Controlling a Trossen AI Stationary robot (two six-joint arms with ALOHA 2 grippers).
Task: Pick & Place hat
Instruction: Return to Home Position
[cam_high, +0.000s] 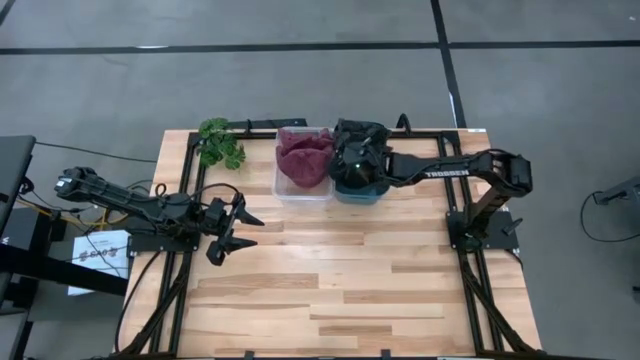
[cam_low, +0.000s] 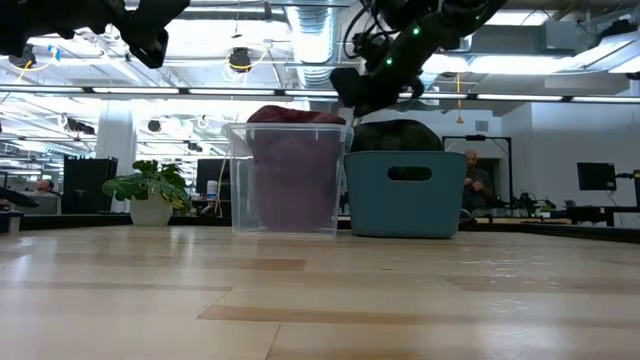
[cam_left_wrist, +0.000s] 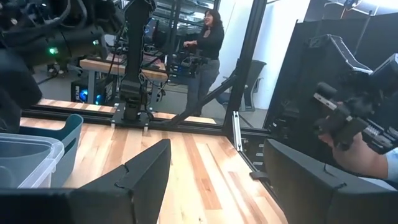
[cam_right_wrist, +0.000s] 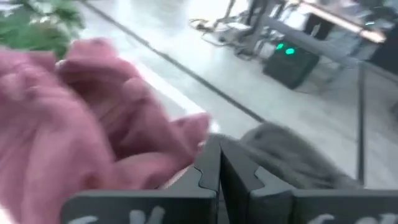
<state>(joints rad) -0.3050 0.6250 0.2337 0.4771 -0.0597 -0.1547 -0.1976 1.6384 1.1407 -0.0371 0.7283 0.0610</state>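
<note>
Clear plastic bin (cam_high: 279, 188) holds the dark red fabric caps (cam_high: 305, 160). The teal-blue plastic bin (cam_low: 405, 200) touching it holds the black fabric cap (cam_low: 400, 135), upper centre. I judge sorting done.

Right end effector (cam_high: 348, 160) hovers over the blue bin, fingers together, empty. Left end effector (cam_high: 256, 230) is spread apart, centre left.

Pale plank table (cam_high: 330, 300). Workshop beyond, one person (cam_left_wrist: 210, 43) standing.

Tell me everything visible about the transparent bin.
The transparent bin is a clear, plastic-looking rectangular tub with a thicker rim. It stands upright on the wooden table near the back edge, heaped with red caps that rise above its rim. A blue bin stands close against one side and a potted plant stands apart on the other. The right gripper, shut, hangs over the blue bin. The left gripper, open, is over the table's left part. Neither touches it.
</note>
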